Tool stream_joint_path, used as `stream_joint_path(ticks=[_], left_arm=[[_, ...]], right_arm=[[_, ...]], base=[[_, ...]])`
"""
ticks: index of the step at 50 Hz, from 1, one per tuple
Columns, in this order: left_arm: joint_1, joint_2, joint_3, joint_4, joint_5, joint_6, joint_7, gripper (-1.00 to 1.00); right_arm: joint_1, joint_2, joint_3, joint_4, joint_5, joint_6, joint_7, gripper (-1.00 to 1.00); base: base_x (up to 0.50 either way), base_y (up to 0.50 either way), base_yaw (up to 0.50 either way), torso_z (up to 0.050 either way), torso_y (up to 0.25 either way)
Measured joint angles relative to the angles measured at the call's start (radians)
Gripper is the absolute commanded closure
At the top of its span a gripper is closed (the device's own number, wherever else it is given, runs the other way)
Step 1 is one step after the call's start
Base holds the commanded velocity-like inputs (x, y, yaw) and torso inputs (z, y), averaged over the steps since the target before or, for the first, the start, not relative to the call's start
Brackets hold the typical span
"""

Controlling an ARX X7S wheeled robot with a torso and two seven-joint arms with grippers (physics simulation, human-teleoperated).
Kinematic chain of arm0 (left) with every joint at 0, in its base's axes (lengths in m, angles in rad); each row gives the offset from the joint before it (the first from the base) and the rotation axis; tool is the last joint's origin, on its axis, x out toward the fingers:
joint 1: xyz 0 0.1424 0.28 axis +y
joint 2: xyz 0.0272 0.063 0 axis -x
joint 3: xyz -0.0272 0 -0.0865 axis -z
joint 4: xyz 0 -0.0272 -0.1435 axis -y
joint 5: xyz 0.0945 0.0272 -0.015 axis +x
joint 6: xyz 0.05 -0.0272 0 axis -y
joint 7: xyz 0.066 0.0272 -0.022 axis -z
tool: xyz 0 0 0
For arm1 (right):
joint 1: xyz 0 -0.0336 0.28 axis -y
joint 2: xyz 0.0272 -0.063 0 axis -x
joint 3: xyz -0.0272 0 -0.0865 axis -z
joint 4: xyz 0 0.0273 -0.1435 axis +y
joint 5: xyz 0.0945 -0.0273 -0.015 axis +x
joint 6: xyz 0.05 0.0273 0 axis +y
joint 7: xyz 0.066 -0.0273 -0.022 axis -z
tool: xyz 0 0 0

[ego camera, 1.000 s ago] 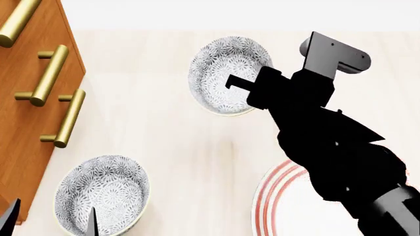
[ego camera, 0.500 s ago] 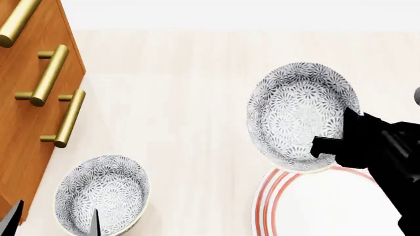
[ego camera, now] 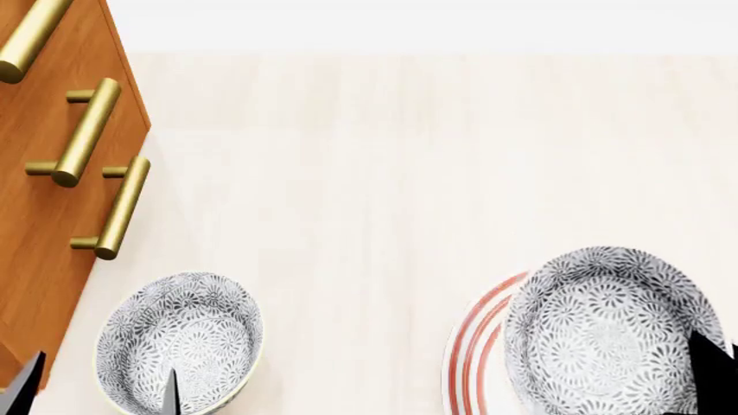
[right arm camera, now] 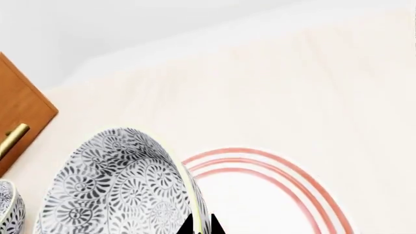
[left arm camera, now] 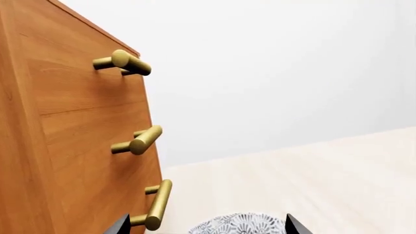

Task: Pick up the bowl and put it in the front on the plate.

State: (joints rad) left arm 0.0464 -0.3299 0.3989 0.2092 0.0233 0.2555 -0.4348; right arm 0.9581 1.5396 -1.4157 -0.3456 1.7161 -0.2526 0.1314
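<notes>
Head view: bowl held over the plate

My right gripper (right arm camera: 200,225) is clamped on the rim of the patterned bowl (ego camera: 609,333), one finger on each side of its wall. The bowl sits tilted over the red-ringed plate (ego camera: 467,354); whether it touches, I cannot tell. My left gripper (ego camera: 98,389) shows only two finger tips, spread apart, around a second bowl (ego camera: 179,341) beside the wooden drawers (ego camera: 47,216).
</notes>
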Motion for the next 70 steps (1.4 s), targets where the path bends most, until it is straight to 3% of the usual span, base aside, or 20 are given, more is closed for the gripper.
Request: stream_joint_path(ticks=[21,70], left_arm=[[0.001,-0.006,0.009,0.001,0.0,-0.004,-0.003,-1.0],[-0.004,-0.015,0.028,-0.014,-0.014,-0.001,-0.007,-1.0]], right_arm=[[-0.056,-0.013,-0.027,0.027,0.016,-0.04,-0.029,1.0],[-0.086,-0.174,-0.066,0.195,0.039,-0.057,-0.011,1.0]], base=[[0.0,0.0,0.0,0.0,0.001],[0.0,0.0,0.0,0.0,0.0]])
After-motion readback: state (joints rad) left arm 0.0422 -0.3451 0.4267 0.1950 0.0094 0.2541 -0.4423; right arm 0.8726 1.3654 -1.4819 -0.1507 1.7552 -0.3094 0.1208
